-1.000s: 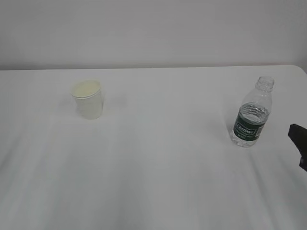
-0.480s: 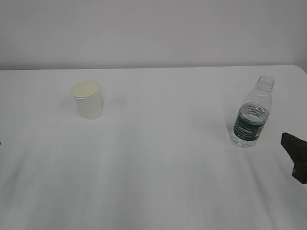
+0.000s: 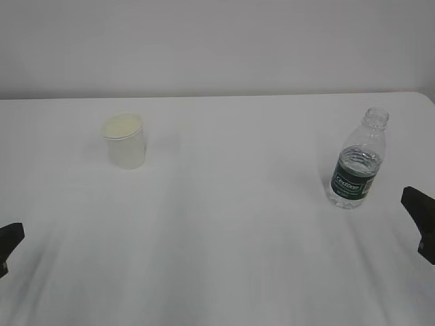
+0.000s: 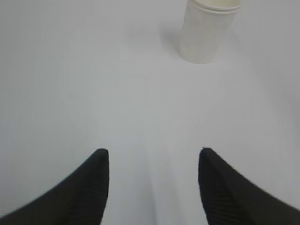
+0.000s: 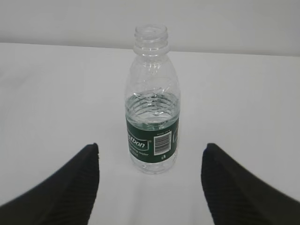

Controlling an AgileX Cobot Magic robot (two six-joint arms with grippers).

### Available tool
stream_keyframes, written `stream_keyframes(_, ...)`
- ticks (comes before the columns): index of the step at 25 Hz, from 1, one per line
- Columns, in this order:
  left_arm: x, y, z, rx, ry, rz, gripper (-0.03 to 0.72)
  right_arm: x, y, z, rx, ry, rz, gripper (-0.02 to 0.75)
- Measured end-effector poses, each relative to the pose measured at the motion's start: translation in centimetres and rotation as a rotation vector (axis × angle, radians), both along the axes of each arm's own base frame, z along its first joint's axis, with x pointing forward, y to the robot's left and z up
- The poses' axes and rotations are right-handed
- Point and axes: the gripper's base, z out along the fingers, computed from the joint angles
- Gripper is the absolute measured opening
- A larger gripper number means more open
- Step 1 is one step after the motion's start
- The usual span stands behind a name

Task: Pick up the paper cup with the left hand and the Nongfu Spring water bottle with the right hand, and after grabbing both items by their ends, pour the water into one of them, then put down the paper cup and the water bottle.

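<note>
The exterior view takes in both things at once, and only a dark tip of each tool at the frame edges: the left tool (image 3: 8, 239) low on the left, the right tool (image 3: 421, 221) low on the right. The wrist views show the jaws properly.

The cup (image 3: 124, 140) is plain white, tapered, cream inside, and stands upright on the left of the white counter (image 3: 224, 224). The bottle (image 3: 357, 159) stands upright far to the right, clear, ribbed, uncapped, with a dark green label and water (image 5: 152, 105) up to the label's top.

Left tool (image 4: 153, 161): jaws apart, empty, the cup (image 4: 205, 30) well ahead. Right tool (image 5: 151, 161): jaws apart, empty, the bottle (image 5: 152, 101) just ahead between them, untouched.
</note>
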Motion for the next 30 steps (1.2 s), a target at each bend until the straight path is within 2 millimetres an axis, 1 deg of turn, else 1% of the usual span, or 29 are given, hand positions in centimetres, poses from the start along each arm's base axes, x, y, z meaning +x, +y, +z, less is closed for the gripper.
stream_keyframes(5,0.1,-0.2,-0.8,-0.01,0.016,-0.016,0.432,0.0,0.0,0.0,0.0,0.001,0.0,0.521)
stream_keyframes(9,0.1,-0.2,-1.4,-0.009,0.049,-0.024,0.431,0.2,0.0,-0.7,-0.002,0.037,0.001,0.52)
stream_keyframes(12,0.1,-0.3,-1.4,-0.009,0.053,-0.036,0.431,0.6,0.1,-1.5,0.0,0.06,0.003,0.52)
stream_keyframes(19,0.1,-0.4,-1.4,-0.01,0.053,-0.041,0.431,1.5,0.4,-2.7,0.015,0.024,0.022,0.521)
stream_keyframes(25,0.1,-0.4,-1.4,-0.01,0.053,-0.041,0.431,1.7,0.4,-4.7,0.011,0.117,0.023,0.521)
stream_keyframes(30,0.1,-0.4,-1.4,-0.01,0.053,-0.041,0.431,1.9,0.4,-5.0,0.01,0.13,0.023,0.52)
